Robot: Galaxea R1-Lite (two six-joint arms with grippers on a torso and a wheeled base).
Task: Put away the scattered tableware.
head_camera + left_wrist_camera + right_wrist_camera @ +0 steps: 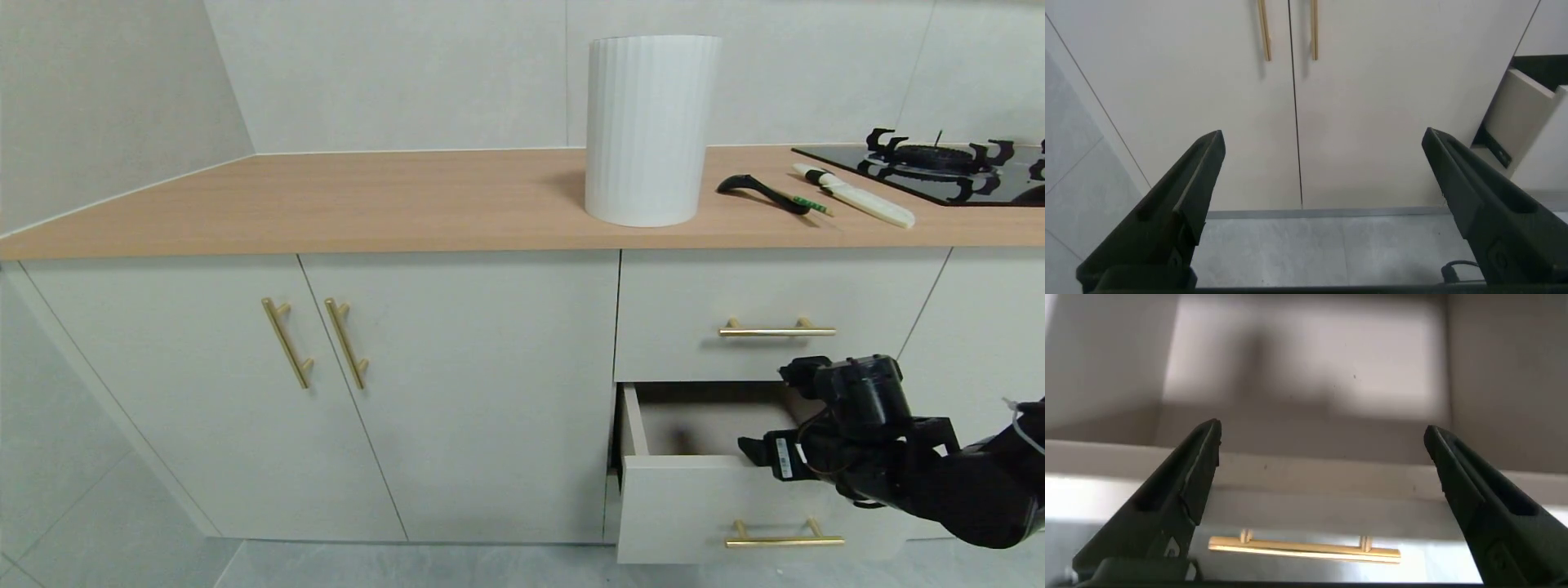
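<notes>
White lower drawer (694, 506) stands open, the right gripper's (771, 412) fingers wide and empty at its front edge; next likely means reaching up for the black curved utensil (763, 189) on the wooden tabletop (367, 196).

The stove (939, 167) runs off the right edge of the head view, so you only get one corner of it. The right arm sits in front of the right half of the open drawer (678, 498), and the back of it is in shadow, but you can tell it's empty inside. On the table (326, 196), the little green thing (810, 202) beside the black utensil (759, 189) is too small to make out. The tall white canister (649, 131) hides its own inside. In the left wrist view the cupboard handles (1264, 28) are chopped off by the frame edge, same for the drawer.
</notes>
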